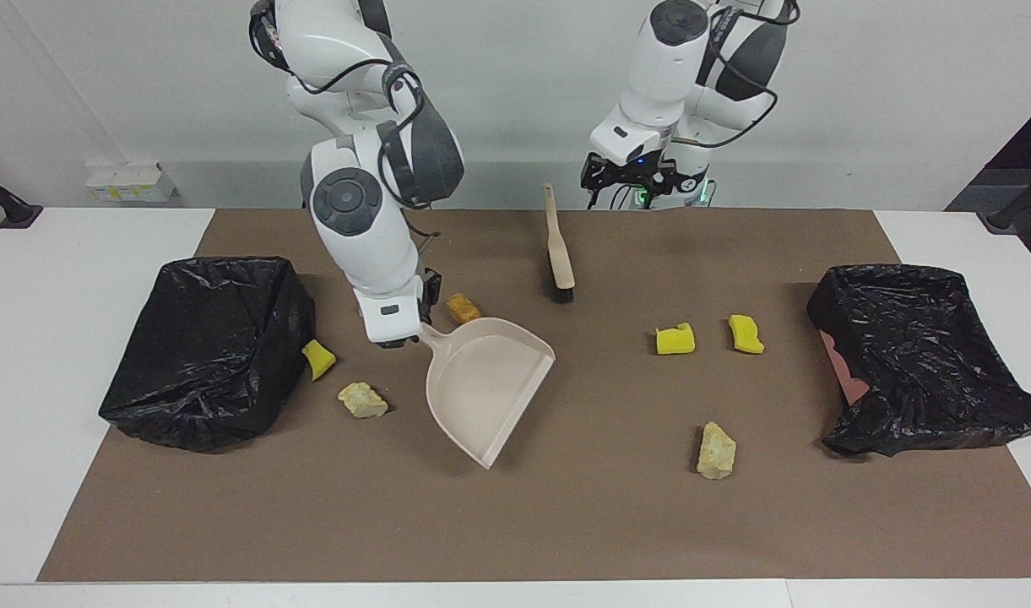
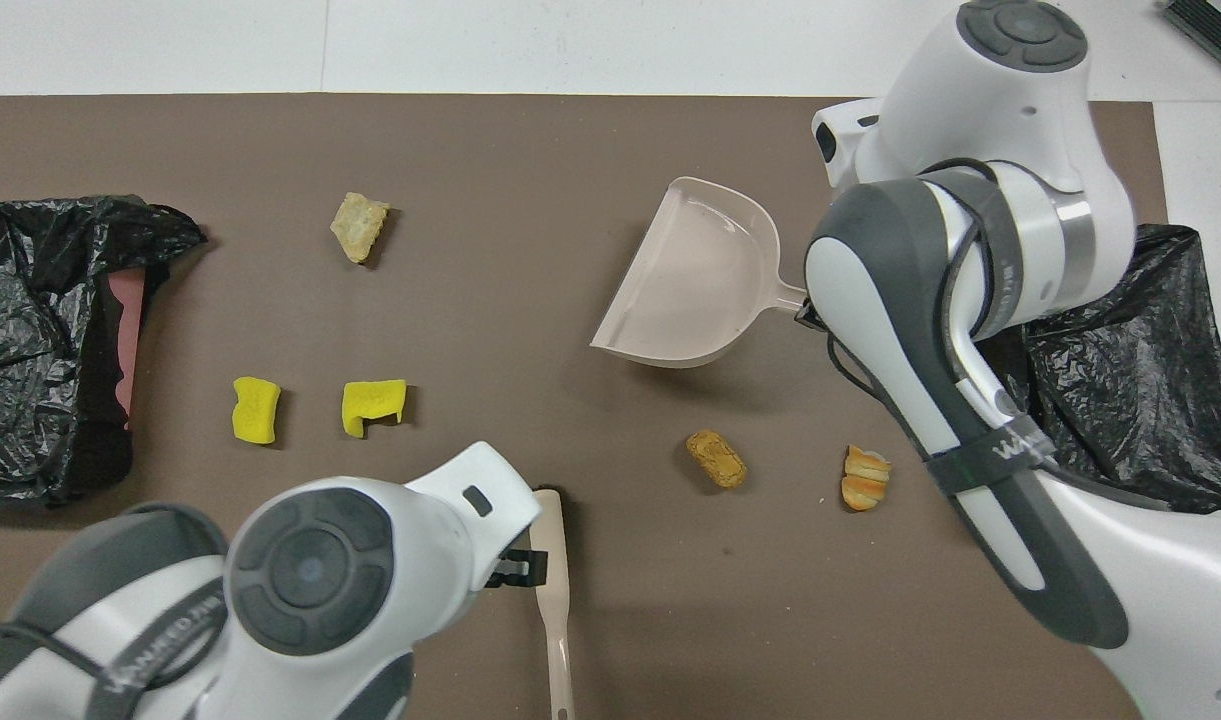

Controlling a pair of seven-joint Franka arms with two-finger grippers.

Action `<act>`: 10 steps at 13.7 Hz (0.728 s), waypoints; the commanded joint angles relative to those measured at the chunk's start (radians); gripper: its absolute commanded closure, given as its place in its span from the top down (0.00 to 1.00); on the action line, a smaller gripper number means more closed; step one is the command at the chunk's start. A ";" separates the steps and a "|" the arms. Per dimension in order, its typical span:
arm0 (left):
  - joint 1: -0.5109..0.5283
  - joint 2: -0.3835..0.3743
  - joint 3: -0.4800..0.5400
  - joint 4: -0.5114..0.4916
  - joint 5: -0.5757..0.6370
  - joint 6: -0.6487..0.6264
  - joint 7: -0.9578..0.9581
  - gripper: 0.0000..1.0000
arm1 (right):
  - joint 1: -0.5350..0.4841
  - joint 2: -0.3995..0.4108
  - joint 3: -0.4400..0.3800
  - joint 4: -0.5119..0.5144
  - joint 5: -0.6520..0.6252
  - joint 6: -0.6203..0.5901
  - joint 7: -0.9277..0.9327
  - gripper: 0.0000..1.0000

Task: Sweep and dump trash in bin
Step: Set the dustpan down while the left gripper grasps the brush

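1. Gripping the handle of the beige dustpan (image 1: 481,380), the right gripper (image 1: 397,336) has its fingers pinched on it; the pan is tilted and extends from the gripper toward the left arm's end of the table.
2. The left gripper (image 1: 626,173) hangs over the mat, well in from the edge nearest the robots, just beside the handle of the hand brush (image 1: 559,245), its fingers spread wide and holding nothing.
3. An orange-brown bread piece (image 1: 463,307) lies just beside the dustpan's rim, near the right gripper.
4. A yellow sponge chunk (image 1: 318,359) and a pale-yellow bread lump (image 1: 363,399) lie on the mat near the right gripper, between it and a black-bagged bin (image 1: 211,346); the sponge chunk touches that bin.
5. A striped bread roll (image 2: 864,478) shows only in the overhead view, beside the right arm.
6. Two yellow sponge pieces (image 1: 675,339) (image 1: 746,333) and a tan lump (image 1: 716,451) lie well apart from both grippers, toward the second black-bagged bin (image 1: 920,355) at the left arm's end.
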 commanded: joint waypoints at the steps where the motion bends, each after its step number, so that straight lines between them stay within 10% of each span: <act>1: -0.140 -0.011 0.016 -0.164 0.008 0.160 -0.149 1.00 | -0.048 -0.035 0.011 -0.039 0.000 -0.032 -0.263 0.00; 10: -0.283 0.069 0.013 -0.323 -0.012 0.375 -0.368 1.00 | -0.008 -0.098 0.014 -0.166 -0.098 0.056 -0.481 0.00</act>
